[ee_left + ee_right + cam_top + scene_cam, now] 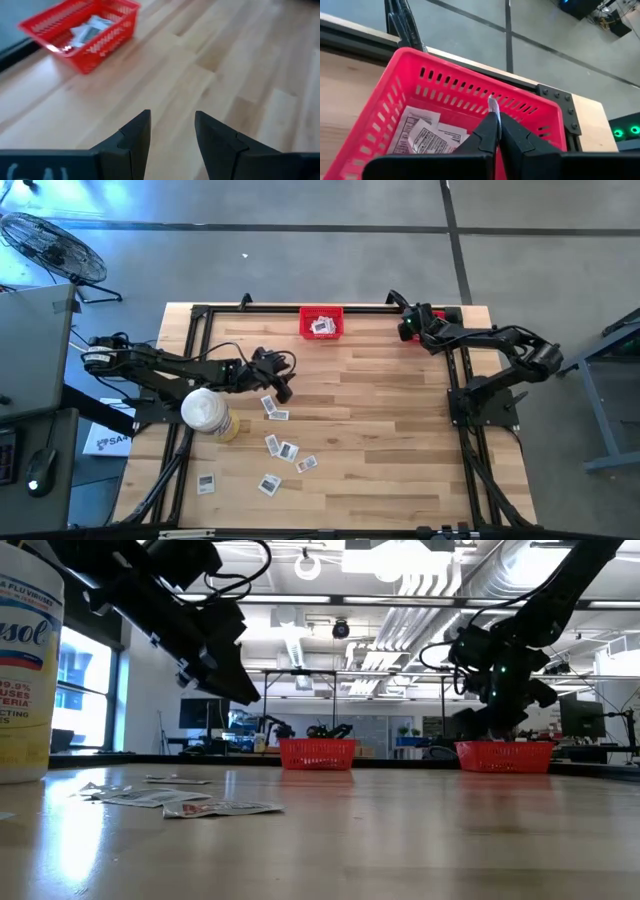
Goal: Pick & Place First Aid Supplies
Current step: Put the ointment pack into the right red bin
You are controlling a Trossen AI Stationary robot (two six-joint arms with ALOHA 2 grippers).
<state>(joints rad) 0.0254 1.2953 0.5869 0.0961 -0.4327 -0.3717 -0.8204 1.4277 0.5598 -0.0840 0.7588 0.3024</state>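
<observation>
Standing by the table's left edge, a white cylinder (205, 411) crowds the left gripper (281, 388), whose fingers (135, 137) are partly open with nothing between them, above bare wood. Loose first aid packets (281, 448) lie scattered just in front of it, near the front-left. Open boards stretch across the middle. At the far edge sits a red bin (321, 322) with packets inside. Over a second red bin (470, 107) at the far-right corner, the right gripper (494, 122) pinches a thin white packet (492, 104).

White canister (25, 680), partial "sol", "FLU VIRUSES"
</observation>
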